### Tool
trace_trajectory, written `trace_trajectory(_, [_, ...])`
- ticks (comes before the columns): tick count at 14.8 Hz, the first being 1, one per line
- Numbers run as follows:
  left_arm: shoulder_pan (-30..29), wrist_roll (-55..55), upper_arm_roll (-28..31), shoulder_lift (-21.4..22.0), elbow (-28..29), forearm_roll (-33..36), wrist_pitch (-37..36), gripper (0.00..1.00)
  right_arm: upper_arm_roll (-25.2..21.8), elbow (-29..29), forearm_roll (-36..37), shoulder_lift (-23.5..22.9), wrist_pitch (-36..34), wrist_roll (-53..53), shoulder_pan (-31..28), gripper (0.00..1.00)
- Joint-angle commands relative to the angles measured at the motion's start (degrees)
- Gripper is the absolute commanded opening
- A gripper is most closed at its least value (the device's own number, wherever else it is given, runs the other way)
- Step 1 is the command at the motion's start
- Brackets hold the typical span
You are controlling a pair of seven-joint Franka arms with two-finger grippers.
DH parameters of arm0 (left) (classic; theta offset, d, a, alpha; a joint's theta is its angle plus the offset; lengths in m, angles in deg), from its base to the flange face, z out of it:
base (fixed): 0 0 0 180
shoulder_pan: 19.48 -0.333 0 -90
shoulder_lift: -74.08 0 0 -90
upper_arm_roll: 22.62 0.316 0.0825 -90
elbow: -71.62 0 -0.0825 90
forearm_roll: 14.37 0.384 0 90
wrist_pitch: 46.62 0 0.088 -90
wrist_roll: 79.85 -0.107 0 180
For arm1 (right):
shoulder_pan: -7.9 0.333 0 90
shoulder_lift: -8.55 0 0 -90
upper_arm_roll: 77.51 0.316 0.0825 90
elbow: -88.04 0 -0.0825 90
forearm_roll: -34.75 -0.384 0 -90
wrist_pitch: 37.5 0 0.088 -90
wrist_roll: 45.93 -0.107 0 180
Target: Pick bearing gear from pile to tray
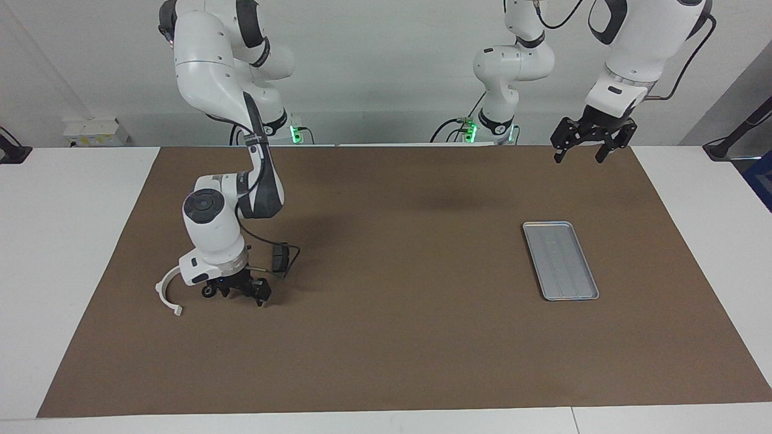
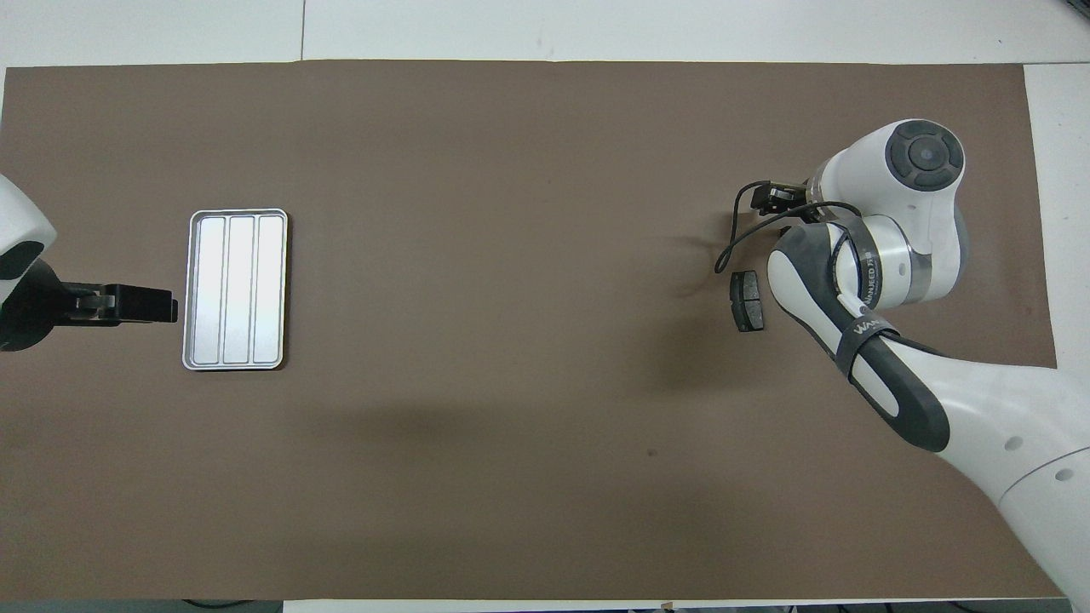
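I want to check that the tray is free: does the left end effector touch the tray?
Apart. The facing view shows the left end effector raised in the air, open, while the tray lies flat on the brown mat.

Right arm reaches out from its base and folds steeply down, wrist vertical, right gripper [image 1: 239, 292] low at table level, fingers spread, pointing straight down. Left arm waits raised near its own base, wrist angled downward, left gripper [image 1: 581, 152] up in the air, fingers apart, nothing between them.
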Motion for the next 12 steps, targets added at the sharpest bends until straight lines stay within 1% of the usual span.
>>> trace_trajectory(1, [0.5,0.7,0.0,1.3,1.2,0.3,0.6,1.00,0.6,0.7,0.3,-0.8,1.2,-4.4,-0.7,0.98])
trace_trajectory(6, [0.5,0.5,-0.3,1.3,1.2,0.3,0.7,1.00,0.6,-0.3,0.3,-0.8,0.1,-5.5,-0.6,0.97])
trace_trajectory(12, [0.5,0.5,-0.2,1.3,1.2,0.3,0.5,1.00,0.6,0.3,0.3,-0.1,-7.1,-5.0,-0.2,0.97])
